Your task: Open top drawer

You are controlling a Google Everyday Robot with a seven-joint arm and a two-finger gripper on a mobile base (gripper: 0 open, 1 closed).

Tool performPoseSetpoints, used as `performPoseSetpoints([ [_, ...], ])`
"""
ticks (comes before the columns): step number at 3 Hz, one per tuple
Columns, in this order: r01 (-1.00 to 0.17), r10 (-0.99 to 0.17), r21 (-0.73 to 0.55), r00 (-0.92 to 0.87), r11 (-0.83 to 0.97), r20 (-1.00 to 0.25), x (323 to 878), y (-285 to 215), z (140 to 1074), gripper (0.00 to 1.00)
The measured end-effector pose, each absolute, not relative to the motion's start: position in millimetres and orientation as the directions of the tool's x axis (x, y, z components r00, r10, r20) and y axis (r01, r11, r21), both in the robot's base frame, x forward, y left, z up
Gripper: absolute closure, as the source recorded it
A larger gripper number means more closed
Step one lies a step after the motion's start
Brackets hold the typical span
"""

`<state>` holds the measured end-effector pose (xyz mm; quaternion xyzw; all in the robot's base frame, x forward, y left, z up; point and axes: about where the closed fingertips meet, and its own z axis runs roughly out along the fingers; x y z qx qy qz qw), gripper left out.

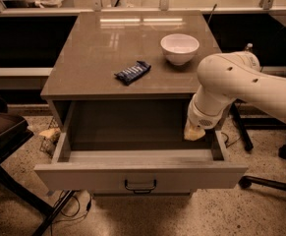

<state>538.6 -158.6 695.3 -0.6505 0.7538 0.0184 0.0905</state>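
Observation:
The top drawer [140, 177] of the grey-beige cabinet stands pulled far out toward me. Its flat front carries a small dark loop handle [140, 186]. The deep grey box [132, 132] behind the front holds nothing that I can see. My white arm [241, 85] reaches in from the right. Its gripper [193, 132] hangs over the drawer's right rear corner, just inside the right side wall and well away from the handle. The arm's bulk hides most of the gripper.
On the cabinet top [93, 58] lie a dark blue snack packet [132, 72] and a white bowl [180, 48]. A dark chair [2, 132] stands at left, a chair base with wheels [265, 181] at right. Cables [73, 205] lie on the speckled floor under the drawer.

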Motion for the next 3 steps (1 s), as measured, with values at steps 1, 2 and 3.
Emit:
performPoseSetpoints([
  [1,-0.988,-0.972,-0.048,-0.135,0.146,-0.193,522,-154,665,1.0],
  [2,-0.99,-0.968,-0.03,-0.13,0.14,-0.215,485,-146,641,1.0],
  [3,-0.991,-0.969,-0.031,-0.121,0.131,-0.214,471,-143,639,1.0],
])
